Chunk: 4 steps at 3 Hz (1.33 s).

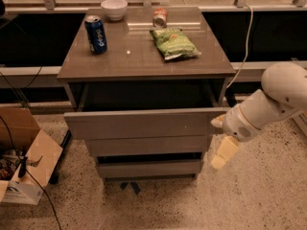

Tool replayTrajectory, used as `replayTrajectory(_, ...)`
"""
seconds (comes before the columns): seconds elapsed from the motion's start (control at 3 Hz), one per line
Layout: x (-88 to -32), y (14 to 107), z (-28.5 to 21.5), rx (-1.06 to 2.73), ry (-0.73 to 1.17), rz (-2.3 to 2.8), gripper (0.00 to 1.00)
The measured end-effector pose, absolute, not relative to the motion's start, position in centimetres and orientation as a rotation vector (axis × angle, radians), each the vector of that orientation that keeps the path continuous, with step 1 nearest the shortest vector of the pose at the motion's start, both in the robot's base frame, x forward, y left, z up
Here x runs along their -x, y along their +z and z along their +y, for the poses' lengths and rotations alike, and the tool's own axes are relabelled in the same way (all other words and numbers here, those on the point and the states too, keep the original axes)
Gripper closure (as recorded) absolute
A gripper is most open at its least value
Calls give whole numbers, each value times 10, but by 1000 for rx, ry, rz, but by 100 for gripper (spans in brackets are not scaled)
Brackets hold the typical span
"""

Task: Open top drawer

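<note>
The top drawer (139, 124) is the widest grey front of the cabinet. It stands pulled out toward me, with its dark inside showing under the tabletop. The mid-width front (146, 145) and the narrowest front (148, 167) sit below it, further in. My gripper (220, 139), on a white arm, is just off the drawer front's right end, apart from it. Its cream fingers (224, 153) are spread open and hold nothing.
On the cabinet top (144, 61) stand a blue can (96, 34), a white bowl (114, 8), a green chip bag (174, 43) and a tipped can (159, 17). An open cardboard box (29, 152) and cables lie on the floor at the left. A glass railing runs behind.
</note>
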<state>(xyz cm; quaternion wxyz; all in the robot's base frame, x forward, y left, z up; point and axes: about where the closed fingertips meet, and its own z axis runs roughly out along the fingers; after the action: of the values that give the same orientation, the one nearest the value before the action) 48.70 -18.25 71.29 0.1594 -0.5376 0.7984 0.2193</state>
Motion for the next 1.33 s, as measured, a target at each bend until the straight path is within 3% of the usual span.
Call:
replayTrajectory(0.67, -483, 716, -182, 1550, 623, 2269, 0)
replayTrajectory(1.33, -539, 720, -163, 1601, 594, 2154, 0)
